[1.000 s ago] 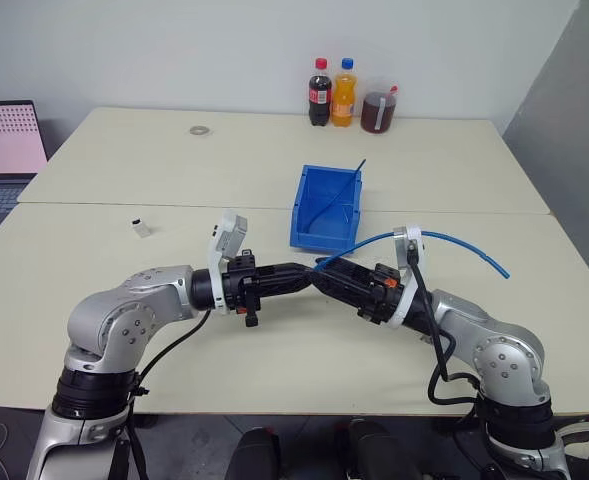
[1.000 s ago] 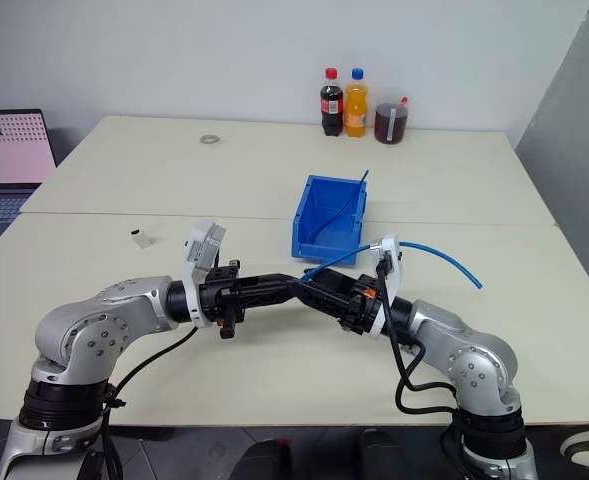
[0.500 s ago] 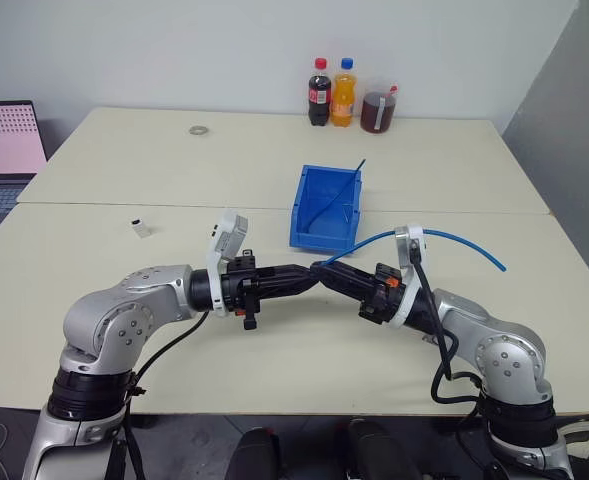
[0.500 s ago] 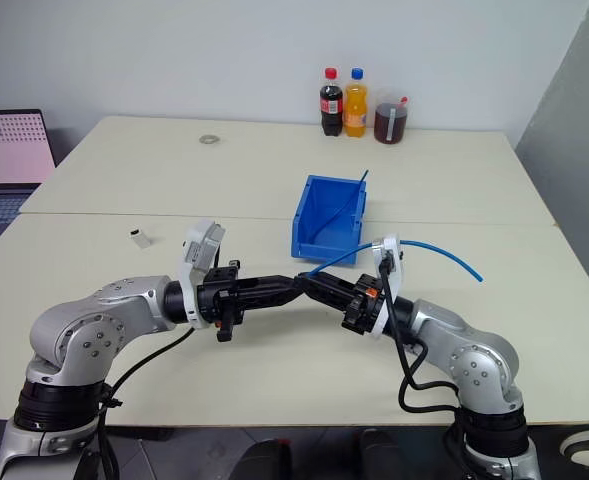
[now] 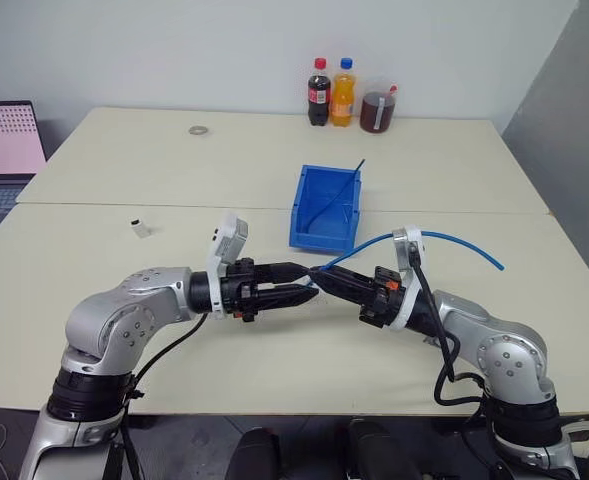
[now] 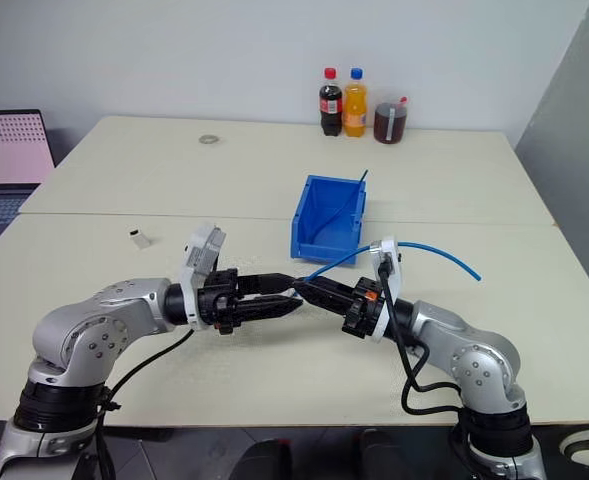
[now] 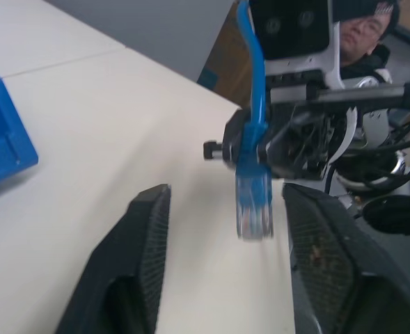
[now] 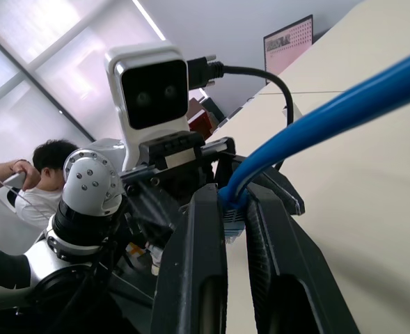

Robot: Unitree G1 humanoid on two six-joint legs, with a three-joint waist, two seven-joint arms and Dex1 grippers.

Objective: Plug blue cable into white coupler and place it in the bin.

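Since a second ago, the left claw [image 5: 310,281] has spread its fingers open around the plug. Right claw [image 5: 321,275] has just closed on the thin blue cable [image 5: 454,241], just behind its blurred plug. Beyond, the blue plastic bin [image 5: 326,207] stands on the tabletop [image 5: 124,170]; the small white coupler [image 5: 141,227] lies well apart.

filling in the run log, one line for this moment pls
left gripper: open | right gripper: shut on blue cable | white coupler: on table, untouched

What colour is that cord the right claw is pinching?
Light blue: the blue cable shows best in the right wrist view.
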